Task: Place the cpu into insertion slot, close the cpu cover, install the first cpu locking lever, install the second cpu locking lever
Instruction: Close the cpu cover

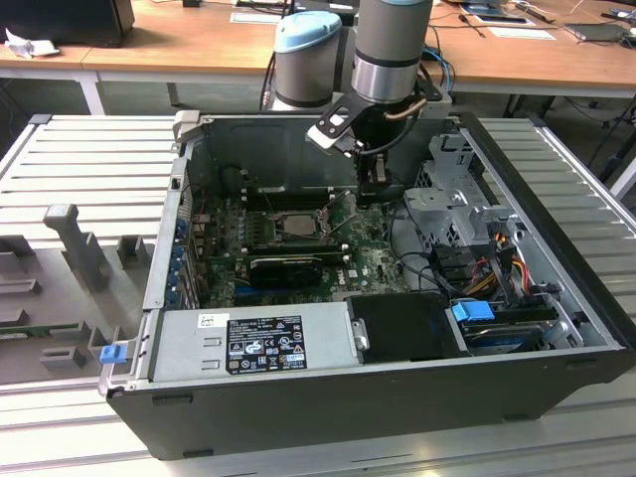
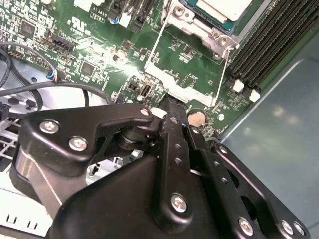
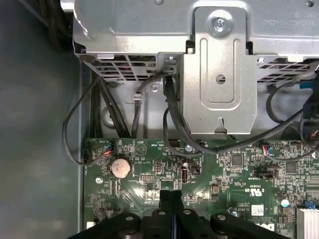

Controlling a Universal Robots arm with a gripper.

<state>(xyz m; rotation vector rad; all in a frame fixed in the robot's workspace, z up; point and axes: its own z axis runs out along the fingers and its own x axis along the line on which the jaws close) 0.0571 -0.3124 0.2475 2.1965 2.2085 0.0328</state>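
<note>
Green motherboard (image 3: 239, 169) lies beneath the tool (image 3: 172, 193), whose fingers (image 3: 165, 200) are pressed together, gripping nothing, near the cpu (image 2: 222, 6).

— Where does the exterior view stand?
— High up, looking down into the open case (image 1: 298, 407), with the arm (image 1: 393, 45) at the frame's upper middle.
— The wrist cameras?
— Close above the motherboard (image 3: 224, 174), looking past the gripper (image 3: 171, 195). The coin cell (image 3: 119, 168) shows in both wrist views.

grey arm (image 1: 393, 40), black silver-screwed hand (image 3: 172, 195)
</note>
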